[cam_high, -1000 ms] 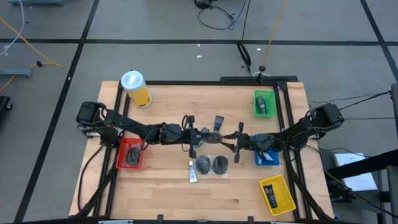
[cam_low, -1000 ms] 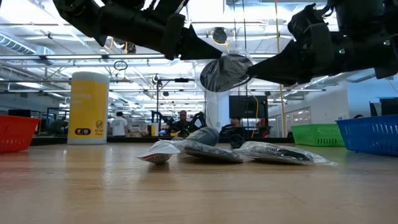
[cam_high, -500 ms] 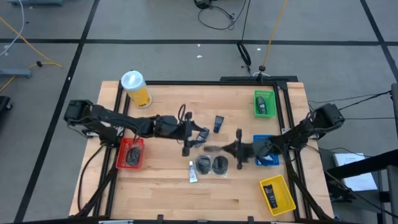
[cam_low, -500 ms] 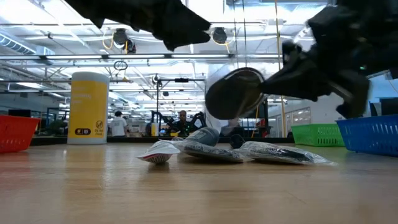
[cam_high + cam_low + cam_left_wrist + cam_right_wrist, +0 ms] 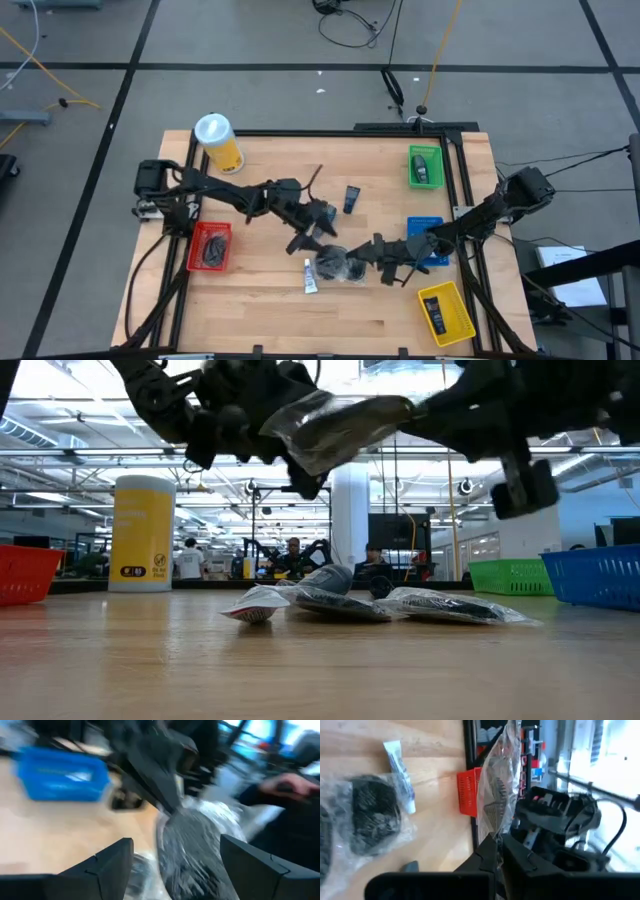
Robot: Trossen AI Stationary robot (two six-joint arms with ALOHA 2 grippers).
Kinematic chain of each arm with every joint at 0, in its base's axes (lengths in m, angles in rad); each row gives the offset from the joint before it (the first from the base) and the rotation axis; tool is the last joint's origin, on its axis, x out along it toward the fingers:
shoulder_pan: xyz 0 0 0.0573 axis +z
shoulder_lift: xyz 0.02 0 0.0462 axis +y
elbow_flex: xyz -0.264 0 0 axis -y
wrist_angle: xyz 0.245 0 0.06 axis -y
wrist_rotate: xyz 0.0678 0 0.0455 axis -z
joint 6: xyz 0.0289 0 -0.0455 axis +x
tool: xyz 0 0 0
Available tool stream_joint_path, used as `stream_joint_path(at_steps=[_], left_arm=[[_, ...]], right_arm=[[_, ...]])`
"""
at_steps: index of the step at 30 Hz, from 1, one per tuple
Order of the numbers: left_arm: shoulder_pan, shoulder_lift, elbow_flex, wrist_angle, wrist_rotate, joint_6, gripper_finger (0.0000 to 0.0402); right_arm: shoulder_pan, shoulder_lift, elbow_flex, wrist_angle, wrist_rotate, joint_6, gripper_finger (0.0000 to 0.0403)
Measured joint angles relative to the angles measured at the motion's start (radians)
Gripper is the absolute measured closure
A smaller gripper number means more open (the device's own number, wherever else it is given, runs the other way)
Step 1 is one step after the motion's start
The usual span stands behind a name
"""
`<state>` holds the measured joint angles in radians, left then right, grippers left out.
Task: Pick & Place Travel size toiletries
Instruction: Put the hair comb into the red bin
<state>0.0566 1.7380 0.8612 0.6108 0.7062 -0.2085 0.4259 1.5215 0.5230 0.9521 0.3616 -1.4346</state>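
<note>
Two of my grippers are over the middle of the table (image 5: 260,310). My right gripper (image 5: 496,846) has its fingers pinched tight on the clear edge of a round dark grey packet (image 5: 335,425), which hangs in the air above the packets lying on the wood. My left gripper (image 5: 172,862) stands just beside it with its fingers (image 5: 112,862) spread wide and nothing between them; the lifted packet shows right ahead of them, with the right arm gripping it from beyond. Under the two grippers lie two more bagged dark packets (image 5: 370,817) side by side and a thin white-blue tube (image 5: 309,276) just beside them. A small dark bottle (image 5: 352,198) lies apart, farther up the table. The red bin (image 5: 209,246) sits near my left arm, the blue bin (image 5: 428,242) near my right.
</note>
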Motion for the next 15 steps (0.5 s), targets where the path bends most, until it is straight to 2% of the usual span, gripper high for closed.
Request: stream_joint_path(at_steps=[4,6,9,11,13,15], left_arm=[[-0.017,0.015,0.001,0.016,0.168,-0.012,0.0125],[-0.029,0.016,0.001,0.012,0.207,-0.005,0.013],[-0.05,0.015,0.001,0.014,0.18,0.024,0.0141],[-0.058,0.015,0.001,0.018,0.122,0.048,0.0149],[-0.058,0.015,0.001,0.009,0.052,0.078,0.0155],[-0.05,0.016,0.001,0.005,0.024,0.081,0.0155]], right_arm=[[-0.013,0.0,0.033,-0.071,0.0,-0.063,0.04],[-0.02,0.0,0.041,-0.077,-0.002,-0.073,0.04],[-0.038,0.0,0.042,-0.076,0.002,-0.074,0.0399],[-0.042,0.0,0.043,-0.076,-0.003,-0.073,0.0399],[-0.041,0.0,0.043,-0.083,-0.041,-0.053,0.04],[-0.035,0.0,0.043,-0.102,-0.09,-0.007,0.04]])
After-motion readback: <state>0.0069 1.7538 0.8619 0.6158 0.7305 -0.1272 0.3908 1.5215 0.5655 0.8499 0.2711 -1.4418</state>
